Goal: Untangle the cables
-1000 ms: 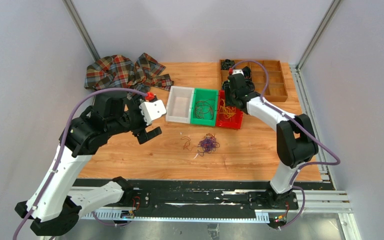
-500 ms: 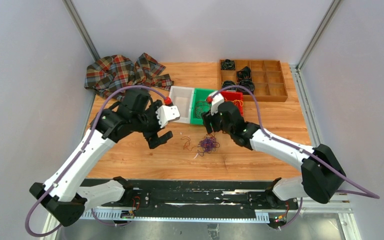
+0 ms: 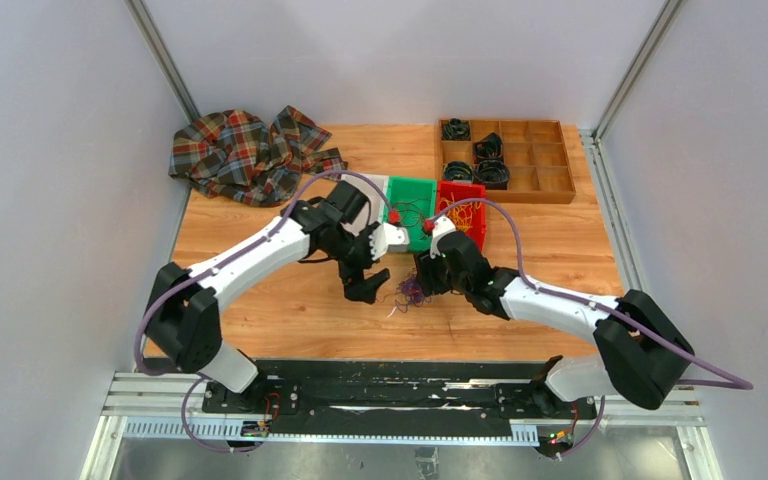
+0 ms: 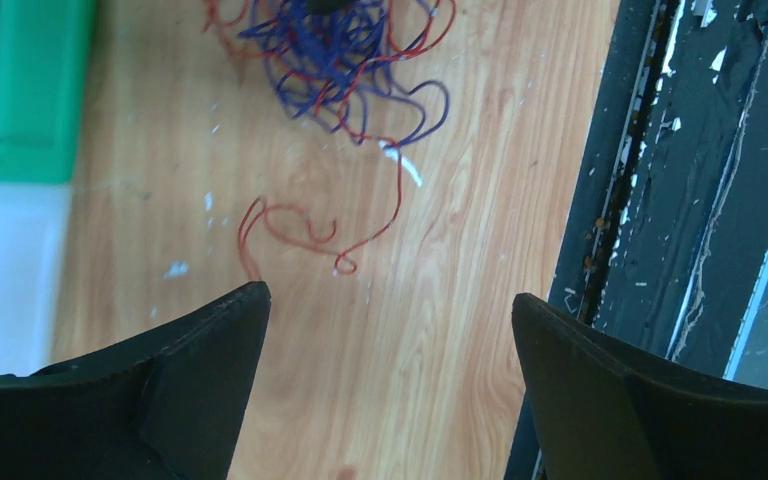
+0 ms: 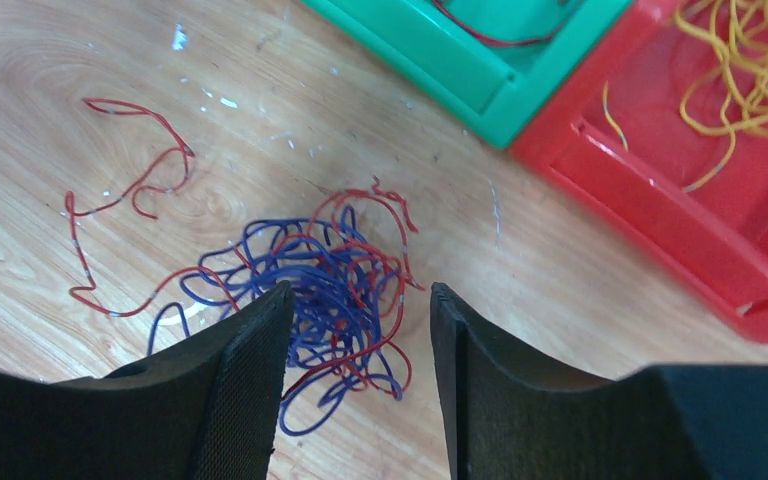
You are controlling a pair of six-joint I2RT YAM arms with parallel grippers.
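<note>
The cables (image 3: 415, 290) lie as a small knot of purple and red wire on the bare wood, just at 6 o'clock from the green bin (image 3: 415, 190). A loose red strand (image 4: 300, 235) trails off the knot toward 9 o'clock.

The right gripper (image 5: 360, 295) hangs over the knot with its jaws spread and nothing between them. The left gripper (image 4: 388, 300) is also wide open and empty, poised over the red strand.

The step in hand looks like a two-handed pull-apart. To do it well, the right gripper should probably close on the dense purple middle and pin it. The left should take only the red strand, low and near its free end, then draw it away toward 9 o'clock, slowly. A wide bite into the knot would likely catch both colours and tighten it. Thin wire can also slip between the pads, so the pinch needs to be square.

The table (image 3: 560, 240) is light wood, smooth, with small white flecks. A red bin (image 5: 660, 220) holding yellow wires (image 5: 750, 70) sits beside the green one. A plaid cloth (image 3: 240, 150) is heaped at 10 o'clock, and a wooden tray (image 3: 550, 165) with black coiled cords (image 3: 490, 170) stands at 1 o'clock. Plain grey walls close in three sides, and a scuffed black rail (image 3: 390, 375) runs along the near edge.
</note>
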